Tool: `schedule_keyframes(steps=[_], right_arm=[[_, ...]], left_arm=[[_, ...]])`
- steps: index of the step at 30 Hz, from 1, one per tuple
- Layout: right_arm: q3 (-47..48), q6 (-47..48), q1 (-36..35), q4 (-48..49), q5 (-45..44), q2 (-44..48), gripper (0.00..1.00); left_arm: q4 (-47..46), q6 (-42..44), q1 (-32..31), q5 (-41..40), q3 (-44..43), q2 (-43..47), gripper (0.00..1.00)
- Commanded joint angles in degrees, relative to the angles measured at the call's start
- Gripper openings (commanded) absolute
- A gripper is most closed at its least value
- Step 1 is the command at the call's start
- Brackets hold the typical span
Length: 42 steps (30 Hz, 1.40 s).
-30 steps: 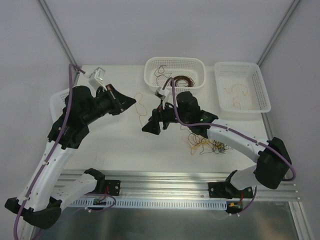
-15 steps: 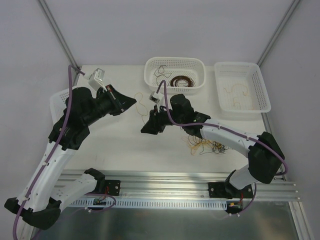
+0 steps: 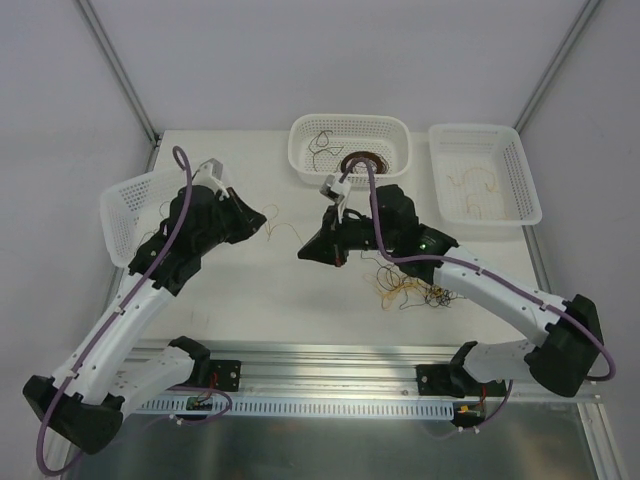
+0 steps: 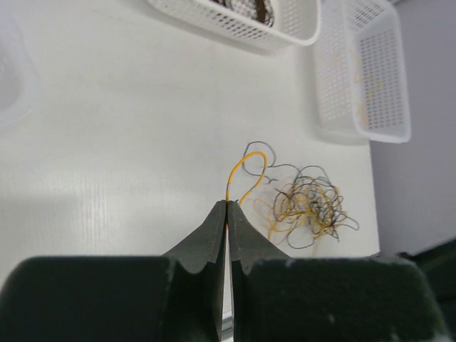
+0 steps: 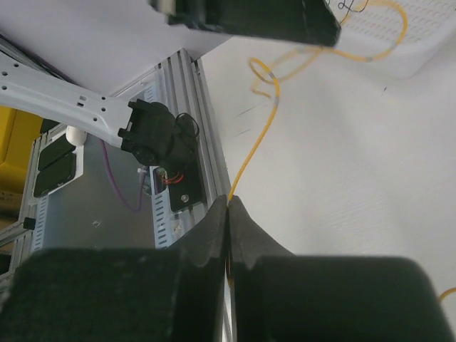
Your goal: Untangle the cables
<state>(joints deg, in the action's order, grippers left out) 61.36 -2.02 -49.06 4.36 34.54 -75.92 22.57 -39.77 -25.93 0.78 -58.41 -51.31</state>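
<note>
Middle basket [image 3: 400,140] holds a dark coil [image 3: 362,163] plus thin wires. Right basket [image 3: 520,165] has tan strands [image 3: 475,185]. Left basket [image 3: 115,205] contents hidden by arm. Cable clump [image 3: 415,290] sits on table [image 3: 260,290]. Left gripper [image 4: 226,208] and right gripper [image 5: 228,205] are each clenched on a yellow strand [image 4: 247,167].

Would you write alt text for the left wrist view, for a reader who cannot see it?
The shut left claw pinches a yellow cable that arches over the white table. Beyond lies a tangled clump of dark and yellow cables, then a white basket and a second basket.
</note>
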Motion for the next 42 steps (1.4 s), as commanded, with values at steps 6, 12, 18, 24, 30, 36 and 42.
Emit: schedule_keyframes(steps=[6,12,18,24,30,36,42], right_arm=[[5.1,1.8,2.6,-2.0,0.6,7.0,0.0],[8.0,1.6,6.3,-3.1,-0.9,9.1,0.01],[9.7,1.8,13.4,-6.4,-2.1,9.7,0.01],[11.2,6.1,20.7,-12.3,-2.6,9.7,0.01],[14.2,8.6,30.1,-16.8,-4.0,9.7,0.01],[18.5,12.6,41.0,-20.2,-8.1,7.3,0.01],[20.0,12.6,51.9,-18.7,-9.1,1.0,0.01]], left_arm=[[-1.5,4.1,-2.3,-1.5,3.7,-7.7,0.0],[-1.6,5.1,-6.8,-1.0,3.7,-15.0,0.0],[-2.0,5.1,-9.9,-0.9,2.5,-17.1,0.06],[-2.2,7.9,-9.9,-1.6,0.8,-14.6,0.41],[-2.2,10.5,-10.0,-2.4,0.9,-13.3,0.63],[-2.2,11.6,-9.9,-1.5,3.2,-13.0,0.84],[-2.3,11.6,-10.0,-1.9,7.1,-11.4,0.99]])
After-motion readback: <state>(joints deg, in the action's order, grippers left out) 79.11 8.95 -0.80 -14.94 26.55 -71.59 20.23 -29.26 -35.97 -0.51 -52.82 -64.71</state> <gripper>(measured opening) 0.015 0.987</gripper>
